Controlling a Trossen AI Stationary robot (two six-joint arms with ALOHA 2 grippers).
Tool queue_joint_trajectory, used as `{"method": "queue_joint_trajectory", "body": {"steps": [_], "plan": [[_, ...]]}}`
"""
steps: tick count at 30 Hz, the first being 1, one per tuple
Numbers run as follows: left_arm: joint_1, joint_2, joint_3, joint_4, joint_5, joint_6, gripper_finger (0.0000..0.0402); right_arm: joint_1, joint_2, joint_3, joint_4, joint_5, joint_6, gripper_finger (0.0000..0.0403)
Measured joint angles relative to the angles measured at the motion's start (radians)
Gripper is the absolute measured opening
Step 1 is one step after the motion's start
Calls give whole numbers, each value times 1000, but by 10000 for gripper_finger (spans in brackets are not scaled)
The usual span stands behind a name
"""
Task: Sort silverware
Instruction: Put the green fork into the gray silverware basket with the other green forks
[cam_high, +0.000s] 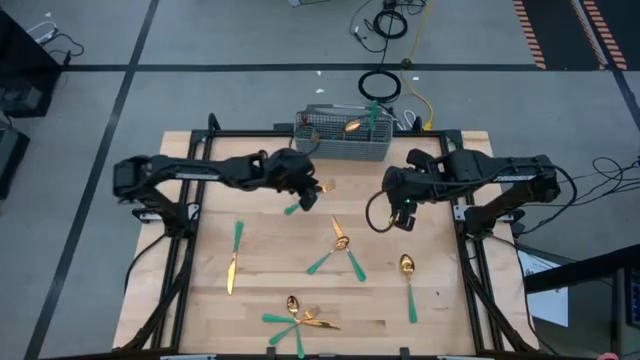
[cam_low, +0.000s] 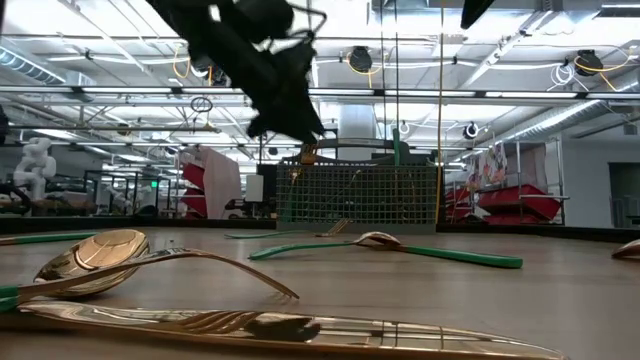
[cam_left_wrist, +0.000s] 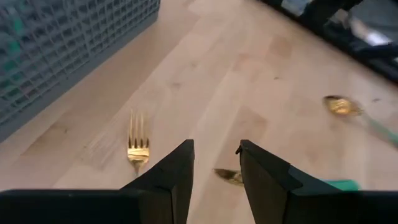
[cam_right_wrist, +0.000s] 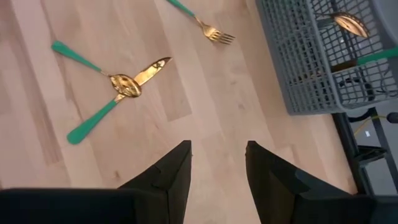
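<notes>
The left gripper (cam_high: 306, 197) hangs near the grey caddy (cam_high: 340, 140), its fingers apart and holding nothing, with a fork (cam_high: 308, 199) lying under it. The right gripper (cam_high: 403, 218) waits with fingers apart. More silverware (cam_high: 340, 245) lies scattered on the table (cam_high: 260, 250).

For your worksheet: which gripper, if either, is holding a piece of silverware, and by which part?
Neither. The left gripper and right gripper are both open with nothing between the fingers.
</notes>
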Motion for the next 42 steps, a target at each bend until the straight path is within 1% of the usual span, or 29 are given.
{"method": "queue_joint_trajectory", "body": {"steps": [4,7,10,13,19,23,27,31,34,37,42], "plan": [[35,114,0,59,-6,60,134,40,0,0,-2,0,28,142],[59,193,0,105,-6,63,134,72,0,0,-2,-2,40,142],[77,241,0,143,-14,63,134,98,0,0,-2,-2,61,142],[91,268,0,170,-28,64,134,123,0,0,-2,-2,83,142],[111,273,2,219,-31,88,134,162,0,1,-2,-1,98,142],[126,275,2,239,14,99,134,172,0,1,-2,4,97,142],[127,308,3,271,37,90,134,172,0,1,-2,23,87,142],[117,369,48,269,66,90,134,172,0,1,-6,24,85,142],[111,418,89,265,29,94,134,174,0,1,-8,19,87,142],[114,461,127,253,24,104,134,189,0,1,-10,17,93,142],[116,501,151,210,18,122,133,218,0,1,-28,17,129,142]]}}
